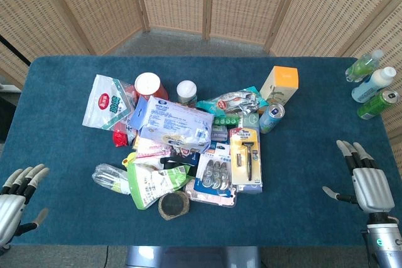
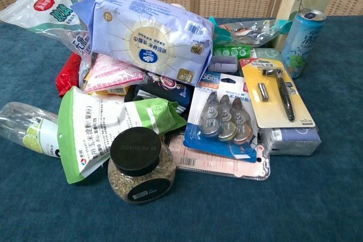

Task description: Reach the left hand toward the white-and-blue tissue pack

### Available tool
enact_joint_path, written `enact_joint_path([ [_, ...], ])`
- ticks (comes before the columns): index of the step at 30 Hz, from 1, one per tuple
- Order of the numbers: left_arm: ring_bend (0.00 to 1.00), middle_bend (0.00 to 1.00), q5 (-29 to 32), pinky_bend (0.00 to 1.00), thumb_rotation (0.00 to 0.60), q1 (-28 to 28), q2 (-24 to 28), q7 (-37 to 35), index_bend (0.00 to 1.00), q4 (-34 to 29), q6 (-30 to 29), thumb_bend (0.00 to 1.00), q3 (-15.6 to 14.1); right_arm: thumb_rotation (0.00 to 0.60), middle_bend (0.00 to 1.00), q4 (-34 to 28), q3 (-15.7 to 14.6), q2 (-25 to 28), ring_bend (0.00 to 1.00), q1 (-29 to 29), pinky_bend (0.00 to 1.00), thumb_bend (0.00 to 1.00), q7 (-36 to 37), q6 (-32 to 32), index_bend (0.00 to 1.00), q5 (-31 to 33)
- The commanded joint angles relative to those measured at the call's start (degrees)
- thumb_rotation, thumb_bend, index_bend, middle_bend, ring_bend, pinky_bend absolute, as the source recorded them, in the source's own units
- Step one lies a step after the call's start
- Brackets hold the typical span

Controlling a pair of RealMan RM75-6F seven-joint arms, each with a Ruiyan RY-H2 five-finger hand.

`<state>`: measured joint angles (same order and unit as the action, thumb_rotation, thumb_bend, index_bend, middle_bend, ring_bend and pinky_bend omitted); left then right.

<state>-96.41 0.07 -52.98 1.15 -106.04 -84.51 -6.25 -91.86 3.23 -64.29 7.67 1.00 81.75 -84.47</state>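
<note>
— What containers are seen, and what is in them?

— A glass jar [image 2: 140,166] with a black lid is seen at the front of the pile, filled with small greenish seeds. A clear bottle [image 2: 25,128] is laid on its side to the left of it, with a lime-slice label; its contents cannot be told. A pale blue can [image 2: 301,34] is stood upright at the right of the pile.

— How much open room is there?

— Bare blue table [image 1: 56,149] is seen all around the pile, widest toward the left and right edges.

— Where are the tissue pack and the left hand?

— The white-and-blue tissue pack [image 1: 174,125] is laid on top of the pile, tilted. The left hand [image 1: 16,202] is held at the near left corner, fingers spread, nothing held, well apart from the pack. The right hand [image 1: 367,180] is likewise spread, at the near right edge.
</note>
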Motion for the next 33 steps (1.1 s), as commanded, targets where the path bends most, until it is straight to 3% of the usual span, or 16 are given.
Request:
enact_joint_path([
  [1,0.0,0.0,-0.95,0.0,0.6,-1.29,0.94,0.45,0.0,-1.1,0.72,0.4,0.66,0.498,0.11,-0.09,-0.09,0.09,0.0,-0.14,0.18,0.07,0.17,0.07,0.03,-0.11],
  [10,0.0,0.0,-0.35,0.0,0.593,-10.05,7.84,-2.37,0.0,-7.69,8.99,0.29,4.49,0.496,0.11,-0.45,-0.58,0.7,0.0,-0.95,0.18,0.07,1.4,0.76,0.03,-1.01],
  [18,0.0,0.0,9.95,0.0,0.562,-20.63,12.56,-3.1,0.0,-13.97,22.05,0.09,10.53,0.493,0.11,-0.68,-1.14,1.79,0.0,-2.44,0.18,0.07,3.45,2.52,0.02,-1.94],
  [22,0.0,0.0,15.13,0.0,0.548,-25.19,11.94,-2.81,0.0,-14.11,26.79,0.03,13.37,0.495,0.11,-0.59,-1.18,2.27,0.0,-3.23,0.18,0.07,4.46,3.52,0.02,-2.05],
  [33,0.0,0.0,31.1,0.0,0.518,-37.43,3.2,6.04,0.0,-8.59,34.0,0.02,20.04,0.496,0.11,0.14,-1.37,2.86,0.0,-4.82,0.18,0.07,8.18,4.98,0.02,-2.29],
])
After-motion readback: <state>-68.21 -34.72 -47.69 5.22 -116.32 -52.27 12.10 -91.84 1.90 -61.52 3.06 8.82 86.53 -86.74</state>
